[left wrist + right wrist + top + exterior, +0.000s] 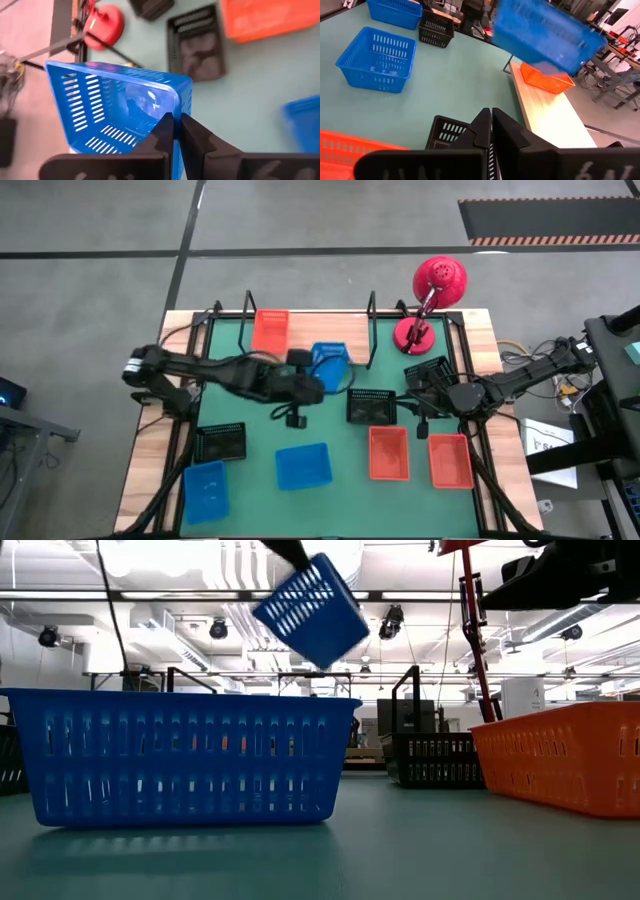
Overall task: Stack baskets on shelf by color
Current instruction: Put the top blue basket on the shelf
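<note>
My left gripper (318,378) is shut on a blue basket (330,365) and holds it in the air over the middle of the green mat, just in front of the shelf (550,120). The low view shows this basket (310,605) tilted, high above the mat. One orange basket (270,330) rests by its base on the shelf's left part. My right gripper (491,122) is shut on nothing, above a black basket (447,132) at the table's right. My left gripper pinches one side wall of the blue basket at its rim (172,107), with one finger (161,131) inside the basket and the other (192,135) outside. The fingers slant down from the table's left. The basket hangs tilted, clear of mat and shelf.
On the mat lie two more blue baskets (302,466) (205,488), two orange ones (388,452) (450,460) and three black ones (220,442) (372,406) (428,370). A red desk lamp (430,290) stands at the far right. Black wire uprights (372,330) stand at the shelf's ends.
</note>
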Robot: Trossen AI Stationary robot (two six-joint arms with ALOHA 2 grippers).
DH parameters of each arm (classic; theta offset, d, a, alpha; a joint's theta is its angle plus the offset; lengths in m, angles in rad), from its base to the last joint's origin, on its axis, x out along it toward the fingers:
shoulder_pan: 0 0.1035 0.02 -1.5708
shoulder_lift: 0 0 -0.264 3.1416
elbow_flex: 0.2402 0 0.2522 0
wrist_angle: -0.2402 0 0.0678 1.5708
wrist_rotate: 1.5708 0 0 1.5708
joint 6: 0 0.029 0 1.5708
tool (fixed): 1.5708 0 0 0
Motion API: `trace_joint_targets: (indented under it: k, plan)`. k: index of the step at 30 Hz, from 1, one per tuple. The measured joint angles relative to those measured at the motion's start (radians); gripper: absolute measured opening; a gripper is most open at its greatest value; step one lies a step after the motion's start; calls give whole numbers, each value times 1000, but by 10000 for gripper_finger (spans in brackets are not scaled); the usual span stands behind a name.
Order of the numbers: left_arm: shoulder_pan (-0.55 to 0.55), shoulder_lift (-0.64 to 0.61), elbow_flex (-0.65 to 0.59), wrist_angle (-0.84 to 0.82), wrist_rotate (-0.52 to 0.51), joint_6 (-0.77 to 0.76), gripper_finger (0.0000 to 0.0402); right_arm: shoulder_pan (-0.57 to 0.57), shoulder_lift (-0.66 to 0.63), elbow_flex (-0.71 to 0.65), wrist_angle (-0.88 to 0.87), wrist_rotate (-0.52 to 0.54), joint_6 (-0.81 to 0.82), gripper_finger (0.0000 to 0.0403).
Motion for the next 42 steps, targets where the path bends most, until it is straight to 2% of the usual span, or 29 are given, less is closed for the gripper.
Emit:
trace_joint_targets:
  k: [9,17,37,42]
  plan:
    - [244,152,-13,34,-16,35,0,0,0,0,-1,0,-7,9]
    - [338,242,-15,79,-16,92,0,0,0,0,-5,1,0,9]
    - [378,257,-46,78,-20,73,0,0,0,-1,-23,1,20,9]
    - [384,257,-46,79,-48,32,15,0,0,-1,-24,1,20,9]
